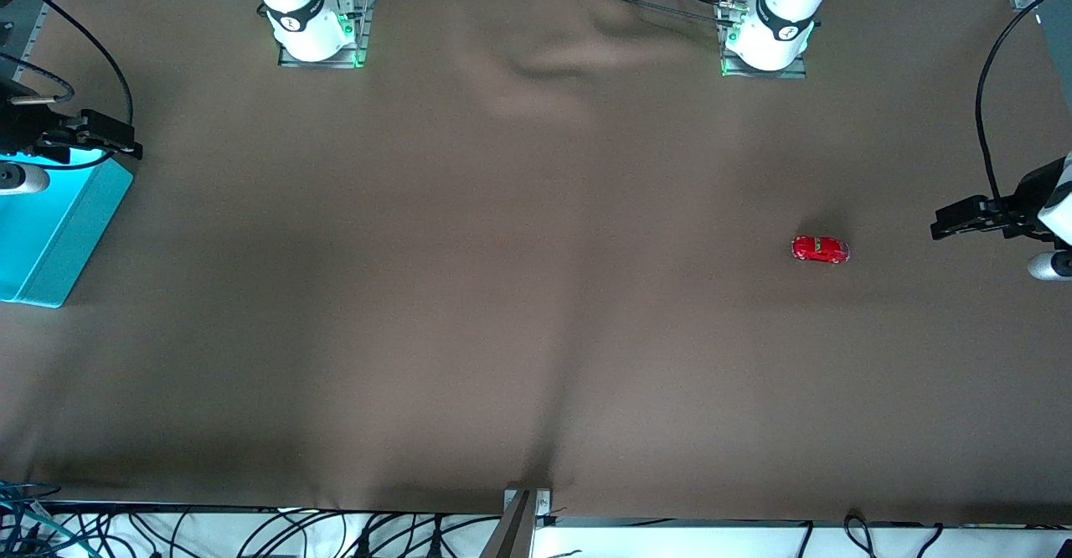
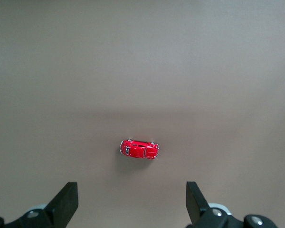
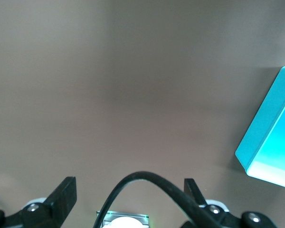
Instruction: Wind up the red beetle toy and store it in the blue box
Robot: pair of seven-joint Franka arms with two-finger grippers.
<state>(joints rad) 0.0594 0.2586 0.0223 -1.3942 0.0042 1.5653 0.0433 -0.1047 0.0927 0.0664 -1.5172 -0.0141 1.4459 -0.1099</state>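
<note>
The red beetle toy (image 1: pixel 821 249) rests on the brown cloth toward the left arm's end of the table, lying lengthwise along it. In the left wrist view the red beetle toy (image 2: pixel 139 148) sits ahead of my left gripper (image 2: pixel 131 204), whose jaws are open and empty. That left gripper (image 1: pixel 950 223) hangs over the cloth at the table's end, apart from the toy. The blue box (image 1: pixel 50 231) stands at the right arm's end, and one corner of the blue box (image 3: pixel 273 137) shows in the right wrist view. My right gripper (image 1: pixel 126 146) is open and empty over the cloth beside the box.
Brown cloth (image 1: pixel 502 290) covers the whole table, with a wrinkle (image 1: pixel 569 55) between the two arm bases. A black cable (image 3: pixel 147 178) loops across the right wrist view. Loose cables (image 1: pixel 251 533) lie past the table's edge nearest the camera.
</note>
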